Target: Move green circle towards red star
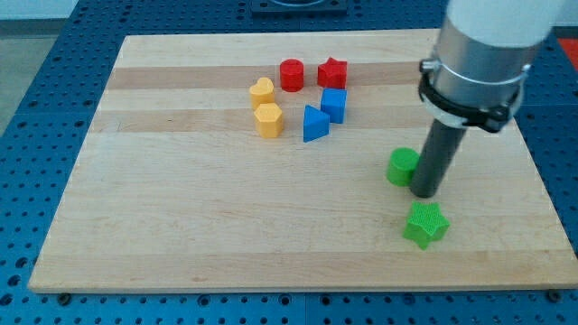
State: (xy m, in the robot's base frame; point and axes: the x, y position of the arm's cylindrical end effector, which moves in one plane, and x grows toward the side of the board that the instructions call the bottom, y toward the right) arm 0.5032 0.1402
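The green circle [401,167] lies on the wooden board at the view's right of centre. My tip [424,193] stands right against its right side, touching or nearly touching it. The red star [332,71] sits near the view's top, well up and to the left of the green circle. The rod partly hides the green circle's right edge.
A green star [425,224] lies just below my tip. A red circle [292,74] sits left of the red star. A blue cube [334,104] and a blue triangle [314,124] lie below the red star. A yellow heart [262,91] and a yellow hexagon [268,119] lie further left.
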